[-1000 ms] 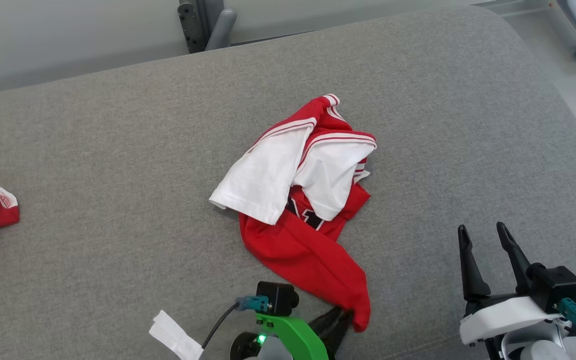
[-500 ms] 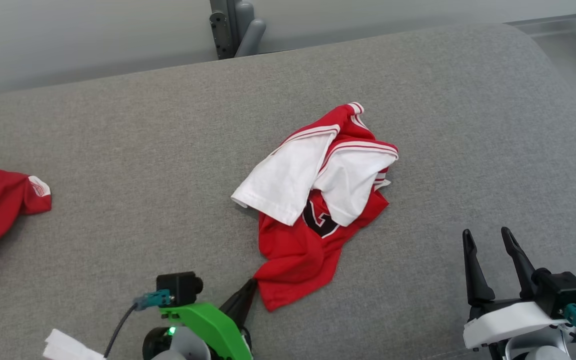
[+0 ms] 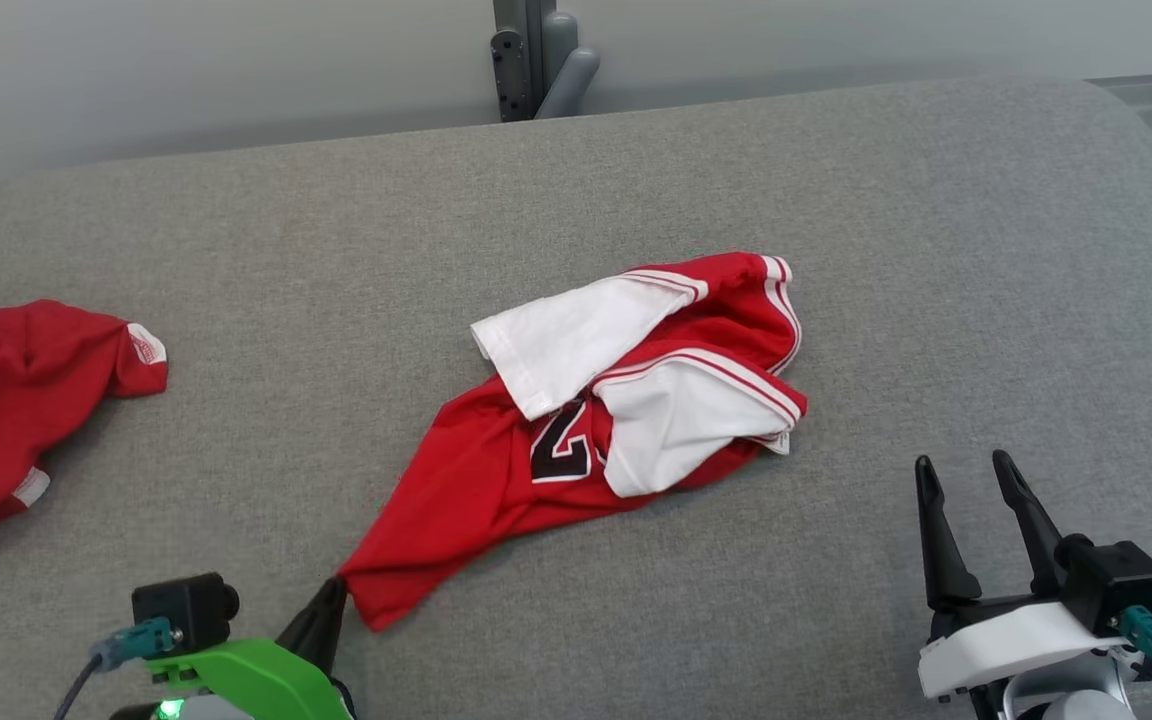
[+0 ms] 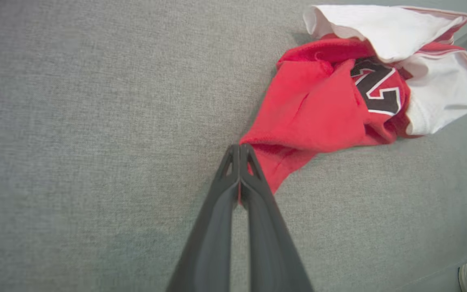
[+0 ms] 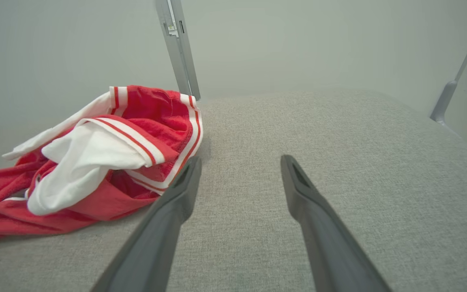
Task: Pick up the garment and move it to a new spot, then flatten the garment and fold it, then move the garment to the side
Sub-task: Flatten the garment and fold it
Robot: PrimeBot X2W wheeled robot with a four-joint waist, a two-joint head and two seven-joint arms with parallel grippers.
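Red garment [image 3: 476,480], black numeral [image 3: 561,450] half-hidden, corner in clenched left gripper [image 3: 336,590]; right gripper [image 3: 963,458] spread wide.

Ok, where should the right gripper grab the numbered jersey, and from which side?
Likely the striped fold at the jersey's right end, from the right: it stands raised off the cushion nearest the open right gripper; the left gripper pinches the opposite corner.

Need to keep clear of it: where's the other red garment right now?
In the head view the other red garment lies at the far left edge of the grey cushion, well left of the jersey pinched in the left gripper.
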